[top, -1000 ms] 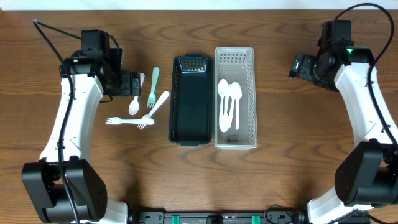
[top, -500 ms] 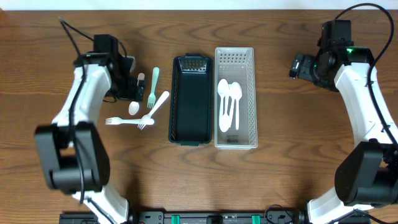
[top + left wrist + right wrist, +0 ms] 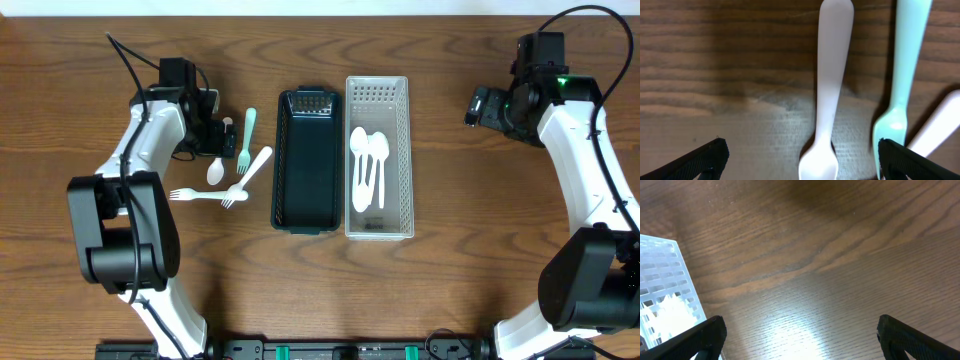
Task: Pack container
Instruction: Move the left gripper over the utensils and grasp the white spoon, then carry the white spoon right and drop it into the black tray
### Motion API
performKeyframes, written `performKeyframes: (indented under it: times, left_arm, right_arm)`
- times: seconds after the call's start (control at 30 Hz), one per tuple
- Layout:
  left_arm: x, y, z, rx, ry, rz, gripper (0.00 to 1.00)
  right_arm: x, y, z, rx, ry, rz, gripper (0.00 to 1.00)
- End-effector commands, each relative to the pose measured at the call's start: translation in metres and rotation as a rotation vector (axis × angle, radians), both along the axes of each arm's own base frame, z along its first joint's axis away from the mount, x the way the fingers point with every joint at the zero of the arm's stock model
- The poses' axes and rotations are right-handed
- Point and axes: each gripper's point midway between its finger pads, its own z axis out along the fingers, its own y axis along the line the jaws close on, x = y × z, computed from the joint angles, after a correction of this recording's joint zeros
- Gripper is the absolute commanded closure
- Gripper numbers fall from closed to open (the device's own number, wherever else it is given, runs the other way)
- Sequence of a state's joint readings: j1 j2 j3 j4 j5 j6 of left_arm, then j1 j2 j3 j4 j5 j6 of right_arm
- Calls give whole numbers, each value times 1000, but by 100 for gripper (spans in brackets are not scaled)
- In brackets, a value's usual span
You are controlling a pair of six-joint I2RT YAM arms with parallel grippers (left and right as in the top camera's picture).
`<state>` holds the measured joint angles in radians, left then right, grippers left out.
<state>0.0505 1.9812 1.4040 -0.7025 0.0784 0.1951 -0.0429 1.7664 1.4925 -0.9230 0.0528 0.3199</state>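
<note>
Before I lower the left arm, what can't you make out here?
Left wrist: white spoon bowl and teal fork tines cut off by the bottom edge.
Right wrist: white basket cut off at left edge, contents blurred.
Overhead: overlapping spoons in it, count unclear.

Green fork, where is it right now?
In the overhead view, the green fork lies on the left side, right next to the white spoon and left of the black tray.
</note>
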Motion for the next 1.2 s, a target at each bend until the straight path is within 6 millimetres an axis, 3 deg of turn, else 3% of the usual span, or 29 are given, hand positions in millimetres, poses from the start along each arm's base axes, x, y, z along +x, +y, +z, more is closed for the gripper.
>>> performKeyframes:
  times: [0.0,0.1,0.47,0.63,0.8,1.0,1.17]
  left_arm:
    - [2,2,-16,6,27,-29,2]
    - [2,6,-24,31,40,-39,3]
    - [-3,6,-33,57,74,-81,67]
    - [-5,-1,-38,64,89,-143,70]
    - [-3,-8,-33,74,75,-162,90]
    - [4,-4,-5,128,18,-158,94]
    - [7,-3,42,135,-69,-150,94]
  right_arm:
    - [3,-2,9,-1,-25,-2,1]
    - [3,-2,9,-1,-25,-3,1]
    - [3,-2,9,-1,-25,-3,1]
    - [3,-2,9,-1,-25,-3,1]
    - [3,-2,9,-1,-25,-3,1]
    - [3,-2,9,-1,-25,-3,1]
    - [3,-2,9,-1,-25,-3,1]
